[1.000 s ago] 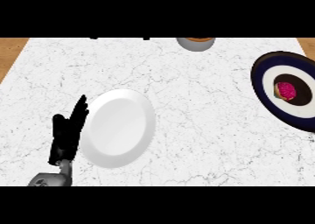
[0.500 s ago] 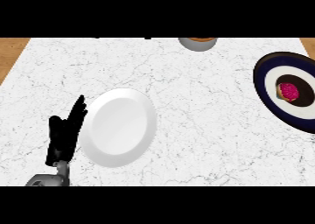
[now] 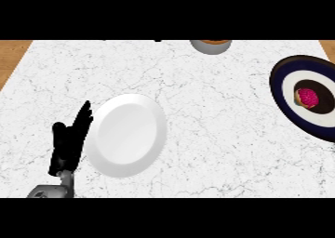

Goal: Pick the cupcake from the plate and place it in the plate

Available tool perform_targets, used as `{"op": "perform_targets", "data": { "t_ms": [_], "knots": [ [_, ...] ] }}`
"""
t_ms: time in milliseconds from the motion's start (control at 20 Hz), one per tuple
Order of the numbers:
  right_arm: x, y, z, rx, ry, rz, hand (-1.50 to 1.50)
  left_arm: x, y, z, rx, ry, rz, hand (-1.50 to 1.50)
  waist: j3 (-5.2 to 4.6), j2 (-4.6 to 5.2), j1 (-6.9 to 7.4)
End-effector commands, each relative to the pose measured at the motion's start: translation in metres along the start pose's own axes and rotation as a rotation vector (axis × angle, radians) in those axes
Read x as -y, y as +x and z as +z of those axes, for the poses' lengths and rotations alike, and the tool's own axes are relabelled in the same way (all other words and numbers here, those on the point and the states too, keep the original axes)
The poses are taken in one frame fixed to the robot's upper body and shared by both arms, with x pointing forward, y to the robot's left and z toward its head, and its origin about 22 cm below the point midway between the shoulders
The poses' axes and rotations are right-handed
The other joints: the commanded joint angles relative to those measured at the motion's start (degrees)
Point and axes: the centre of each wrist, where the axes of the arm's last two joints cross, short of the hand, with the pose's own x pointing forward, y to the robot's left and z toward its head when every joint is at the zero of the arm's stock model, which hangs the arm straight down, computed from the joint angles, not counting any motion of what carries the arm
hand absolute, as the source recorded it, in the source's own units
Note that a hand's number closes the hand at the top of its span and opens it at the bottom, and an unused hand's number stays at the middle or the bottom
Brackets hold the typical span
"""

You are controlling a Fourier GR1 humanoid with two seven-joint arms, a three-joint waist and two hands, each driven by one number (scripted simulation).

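Worktop [image 3: 218, 139]: white marble look with fine grey veins, smooth, matt. Wood-grain strips at 10 and 2 o'clock corners. White plate [image 3: 127, 135] at 8 o'clock: smooth, ceramic-like, soft sheen. Dark navy plate [image 3: 292, 74] at 3 o'clock: glossy glaze, white ring. Cupcake [image 3: 307, 98]: bumpy pink frosting. Left robot hand [image 3: 66, 142]: matt black.

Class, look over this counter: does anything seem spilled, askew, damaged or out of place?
Nothing stands out. The cupcake sits on the dark plate at right, the white plate lies bare, and the left hand rests open beside it.
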Motion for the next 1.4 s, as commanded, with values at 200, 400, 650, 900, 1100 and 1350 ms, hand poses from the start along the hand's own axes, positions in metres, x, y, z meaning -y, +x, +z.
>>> {"op": "perform_targets", "data": {
  "t_ms": [200,400,650,900,1100,1350],
  "knots": [
    [0.002,-0.005,0.009,0.049,-0.018,-0.002,-1.5,0.004,-0.006,0.008,0.013,-0.002,0.007,0.0,0.05,0.05,0.59],
    [0.008,-0.002,0.008,0.031,-0.029,0.024,-1.5,-0.006,-0.001,0.002,0.014,-0.007,-0.008,0.0,0.06,0.15,0.72],
    [0.01,-0.011,0.026,0.004,-0.051,0.036,-1.5,-0.002,0.007,-0.005,0.006,-0.016,0.0,0.0,0.15,0.26,0.74],
    [0.02,-0.009,0.03,0.011,-0.084,0.065,-1.5,0.015,0.006,-0.007,0.023,-0.013,-0.004,0.0,0.24,0.57,0.72],
    [0.04,-0.001,0.033,-0.025,-0.103,0.069,-1.5,-0.007,0.01,-0.006,0.018,-0.016,-0.004,0.0,0.21,0.43,1.2],
    [0.051,0.0,0.042,-0.009,-0.165,0.047,-1.5,-0.004,0.0,-0.003,0.017,-0.012,-0.002,0.0,0.31,0.59,1.35]
  ]
}}
